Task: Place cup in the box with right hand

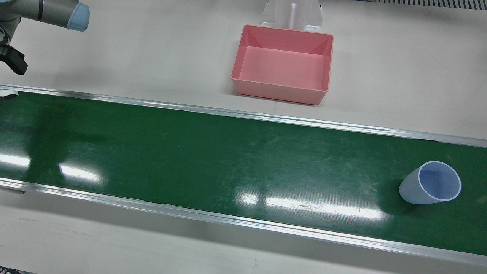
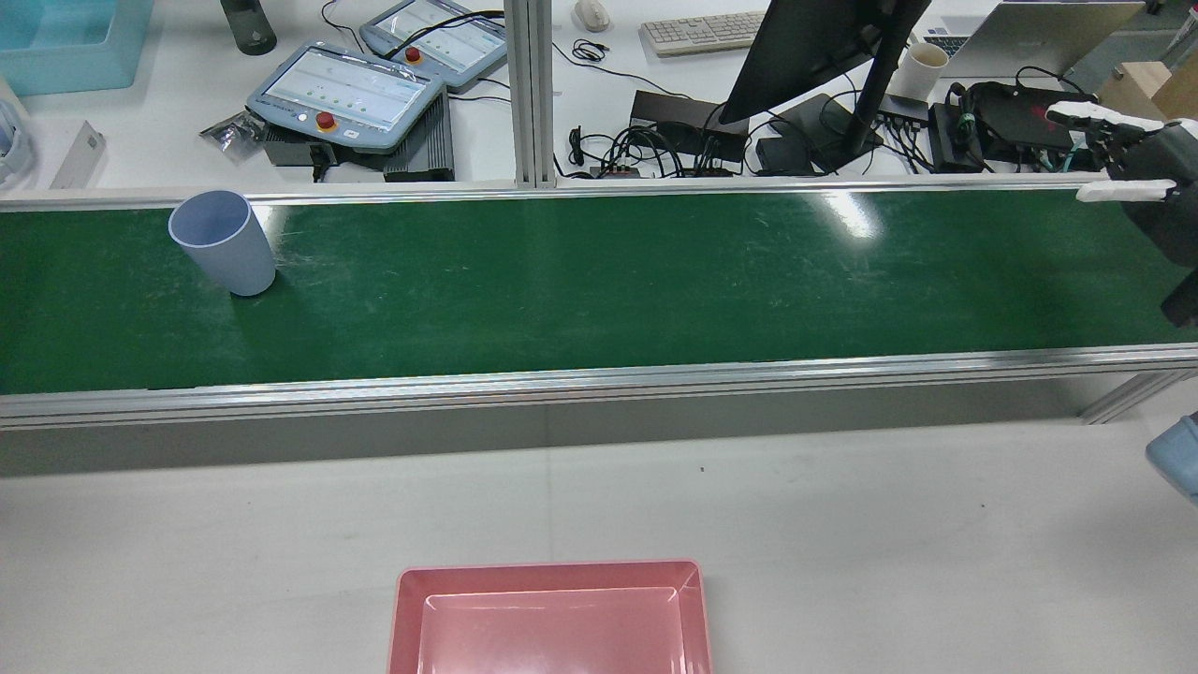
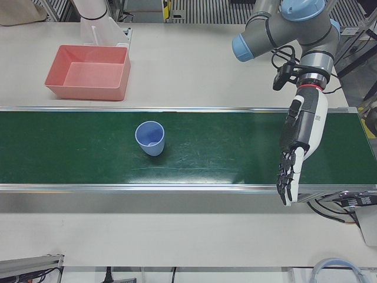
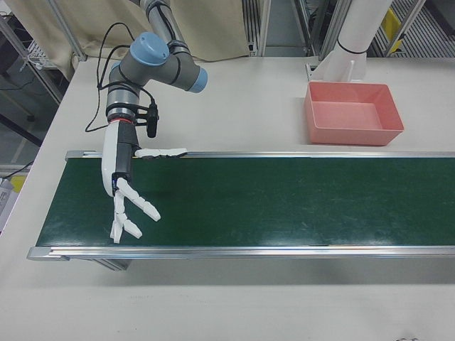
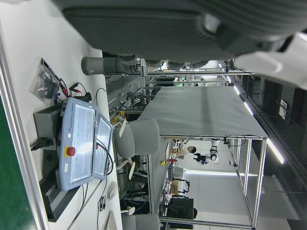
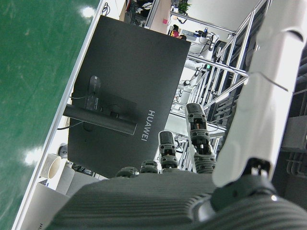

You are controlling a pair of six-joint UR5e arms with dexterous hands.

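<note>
- Nothing is done yet: the cup [image 2: 225, 242] stands upright on the green belt [image 2: 599, 281], far left in the rear view.
- The right hand [image 4: 128, 202] hovers at the belt's opposite end, fingers [image 4: 142, 206] wide, empty.
- The box [image 1: 282, 63] on the bench [image 1: 152, 49] holds nothing; reach, grasp, carry remain.

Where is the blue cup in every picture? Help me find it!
Front view: cup far right on the green belt.
Rear view: cup far left on the belt.
Left-front view: cup left of middle on the belt.
Right-front view: not there.
Left hand view: not there.
Right hand view: not there.
Shared landmark: the green belt.
</note>
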